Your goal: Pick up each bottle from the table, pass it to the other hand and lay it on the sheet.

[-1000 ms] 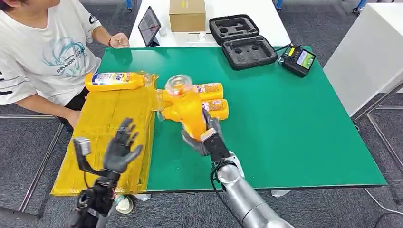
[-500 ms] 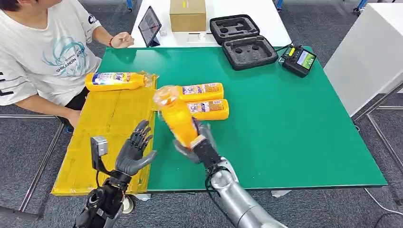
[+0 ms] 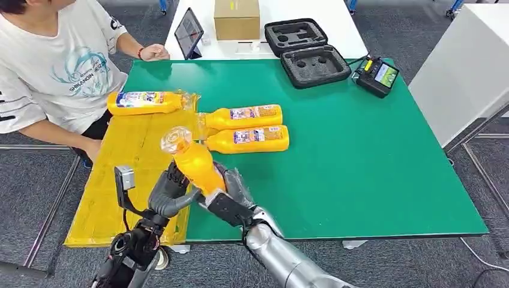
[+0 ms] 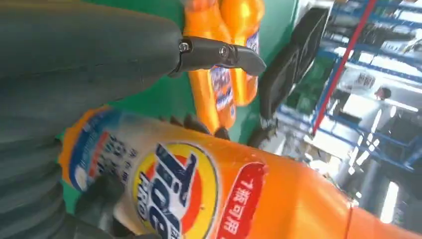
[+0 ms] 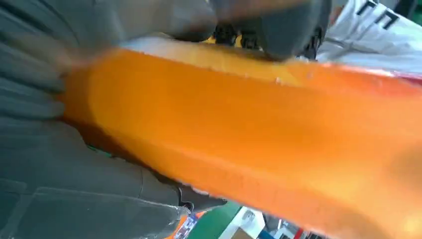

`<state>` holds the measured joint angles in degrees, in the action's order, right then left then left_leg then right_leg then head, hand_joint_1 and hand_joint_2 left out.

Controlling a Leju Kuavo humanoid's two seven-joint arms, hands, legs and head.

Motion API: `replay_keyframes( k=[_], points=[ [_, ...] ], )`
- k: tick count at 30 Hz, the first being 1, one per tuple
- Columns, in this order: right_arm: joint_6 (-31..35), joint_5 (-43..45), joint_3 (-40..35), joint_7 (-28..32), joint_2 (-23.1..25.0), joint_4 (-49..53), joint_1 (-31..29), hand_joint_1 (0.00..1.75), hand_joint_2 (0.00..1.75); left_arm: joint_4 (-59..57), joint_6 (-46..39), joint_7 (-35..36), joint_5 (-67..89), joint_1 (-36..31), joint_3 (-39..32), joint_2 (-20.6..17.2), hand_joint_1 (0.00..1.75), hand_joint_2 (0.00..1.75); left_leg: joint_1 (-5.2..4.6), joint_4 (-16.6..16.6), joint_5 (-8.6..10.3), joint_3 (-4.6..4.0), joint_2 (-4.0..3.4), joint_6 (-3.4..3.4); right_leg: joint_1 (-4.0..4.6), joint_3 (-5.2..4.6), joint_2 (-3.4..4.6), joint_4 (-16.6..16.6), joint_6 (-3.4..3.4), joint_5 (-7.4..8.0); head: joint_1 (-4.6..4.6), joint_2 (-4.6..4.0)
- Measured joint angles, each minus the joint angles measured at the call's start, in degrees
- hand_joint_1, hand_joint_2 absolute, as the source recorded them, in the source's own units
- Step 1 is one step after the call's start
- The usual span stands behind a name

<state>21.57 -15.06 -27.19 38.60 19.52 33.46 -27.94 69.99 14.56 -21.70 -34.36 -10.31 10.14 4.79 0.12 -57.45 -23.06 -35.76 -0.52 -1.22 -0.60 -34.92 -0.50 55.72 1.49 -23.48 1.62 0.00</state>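
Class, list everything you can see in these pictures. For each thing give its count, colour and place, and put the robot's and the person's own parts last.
Held bottle: one, orange, raised between both hands over the mat's near left edge.
Bottles on the mat: two, orange, lying side by side near the sheet.
Bottle on the sheet: one, orange, lying at its far end.
Sheet: one, yellow, left of the mat.
Mat: one, green, covering the table.
Foam case: one, black, open, far edge.
Controller: one, black with a screen, far right corner.
Cardboard box: one, brown, white table behind.
Tablet: one, dark, beside the box.
Person: one, white T-shirt, far left.
Left robot hand: dark grey, touching the held bottle.
Right robot hand: dark grey, gripping the held bottle's base.
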Motion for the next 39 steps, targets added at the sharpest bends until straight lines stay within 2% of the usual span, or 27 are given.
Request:
replay_keyframes(
  k=[6,11,17,18,19,20,39],
  points=[
    [1.1,2.3,-5.4,-2.6,0.5,-2.8,-0.5,1.75,1.75,1.0,1.3,0.5,-2.7,0.7,1.3,-0.2,0.0,1.75,-0.01,0.0,-0.01,-0.03,-0.05,0.0,0.0,-0.04,0.05,0.0,0.0,0.0,0.04,0.0],
    [2.2,3.4,-6.4,-2.6,0.9,-4.7,-1.3,1.75,1.75,3.0,1.0,1.2,-2.9,1.7,1.6,-0.5,0.0,1.75,0.0,0.0,0.0,-0.02,-0.04,0.01,0.01,-0.05,0.05,0.0,-0.01,0.0,0.0,0.0],
    [6.5,3.6,-6.4,-3.6,1.1,-5.5,-1.7,1.75,1.75,4.4,-0.9,2.4,-1.2,1.9,2.6,-0.5,0.0,1.75,0.0,0.0,0.0,-0.01,-0.03,0.01,0.01,-0.05,0.05,0.0,-0.01,0.0,-0.02,0.0],
    [7.1,3.4,-6.4,-3.7,1.1,-5.5,-1.7,1.75,1.75,4.7,-1.4,2.5,-0.6,1.9,2.8,-0.5,0.16,1.75,0.0,0.0,0.0,-0.02,-0.03,0.01,0.01,-0.05,0.05,0.0,-0.01,0.0,0.0,0.0],
    [7.4,3.1,-6.4,-3.7,1.1,-5.5,-1.7,1.75,1.75,4.9,-1.9,2.5,-0.1,1.9,3.1,-0.5,1.05,1.75,0.0,0.0,0.0,-0.01,-0.03,0.0,0.01,-0.05,0.05,0.0,-0.01,0.0,-0.02,0.0],
    [7.8,2.8,-6.4,-3.7,1.1,-5.6,-1.7,1.75,1.75,5.1,-2.5,2.4,0.5,1.9,3.3,-0.5,1.75,1.75,0.0,0.0,0.0,-0.02,-0.03,0.0,0.01,-0.05,0.05,0.0,-0.01,0.0,0.0,0.0],
    [11.0,0.3,-7.4,-5.3,1.1,-5.4,-2.5,1.75,1.75,5.4,-7.9,-0.5,5.3,0.7,5.4,-0.4,1.75,1.75,0.0,0.0,0.0,-0.01,-0.03,0.01,0.01,-0.05,0.06,0.0,-0.01,0.0,0.0,0.0]
  ],
)
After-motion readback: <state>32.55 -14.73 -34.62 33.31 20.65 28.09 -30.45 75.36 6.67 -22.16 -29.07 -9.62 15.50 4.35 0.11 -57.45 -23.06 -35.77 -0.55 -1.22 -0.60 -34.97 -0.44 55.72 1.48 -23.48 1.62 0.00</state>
